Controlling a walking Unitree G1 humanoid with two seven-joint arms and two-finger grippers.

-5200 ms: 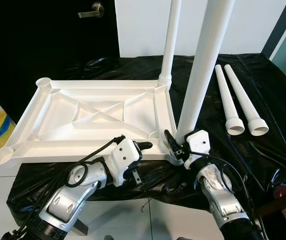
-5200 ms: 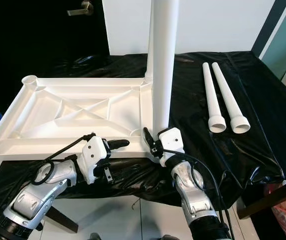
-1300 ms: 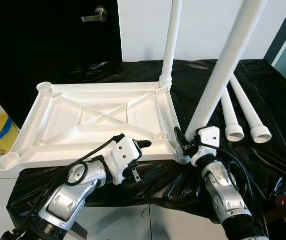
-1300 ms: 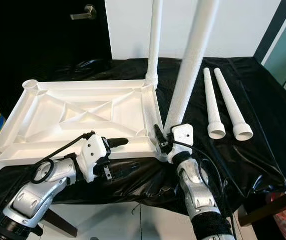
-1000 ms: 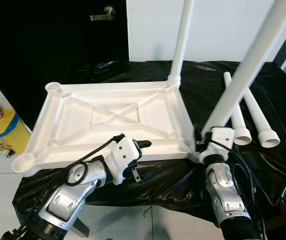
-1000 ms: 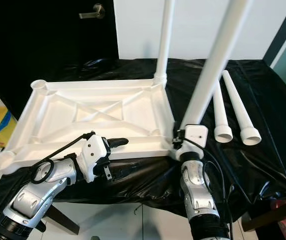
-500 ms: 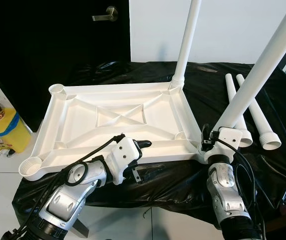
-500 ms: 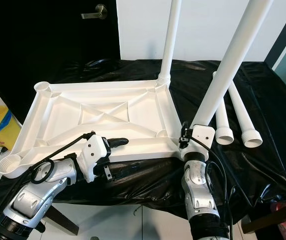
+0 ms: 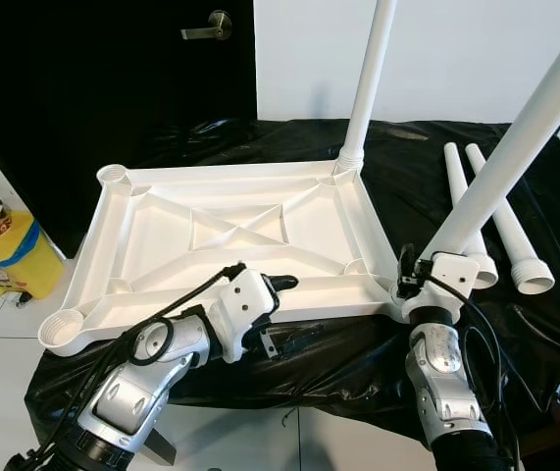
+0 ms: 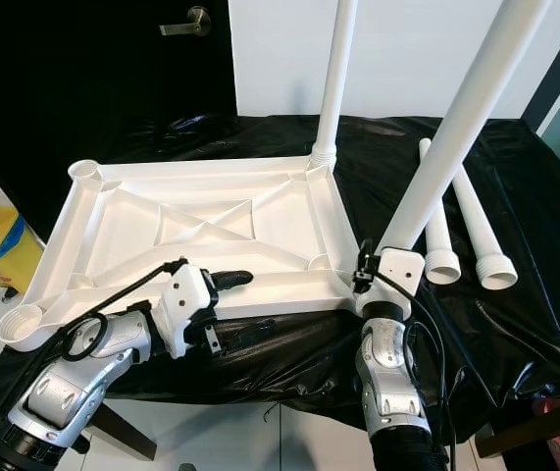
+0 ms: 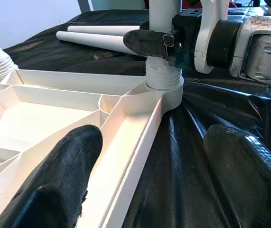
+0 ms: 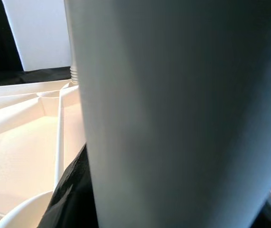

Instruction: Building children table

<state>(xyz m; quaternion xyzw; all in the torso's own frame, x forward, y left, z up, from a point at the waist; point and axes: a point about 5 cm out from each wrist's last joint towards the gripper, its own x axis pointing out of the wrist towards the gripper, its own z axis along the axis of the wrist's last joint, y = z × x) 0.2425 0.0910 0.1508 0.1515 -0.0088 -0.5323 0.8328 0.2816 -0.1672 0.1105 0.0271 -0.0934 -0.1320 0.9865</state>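
Note:
The white tabletop (image 9: 162,245) lies upside down on the black-covered table. One white leg (image 9: 368,78) stands upright in its far right corner socket. My right gripper (image 9: 419,278) is shut on a second leg (image 9: 520,137) just above the near right corner socket (image 11: 163,83); this leg leans to the right. My left gripper (image 9: 296,309) is open at the tabletop's near rim, one finger (image 11: 64,175) over the rim and the other (image 11: 239,156) outside it. Two loose legs (image 9: 466,211) lie side by side at the right.
Black plastic sheet (image 9: 544,324) covers the table and hangs over its near edge. A yellow container (image 9: 0,255) stands on the floor at the left. A dark door with a handle (image 9: 211,27) is behind, beside a white wall.
The leg in my right gripper has tipped from near upright to leaning right. The camera has shifted, so the whole scene sits differently. My left gripper has stayed put.

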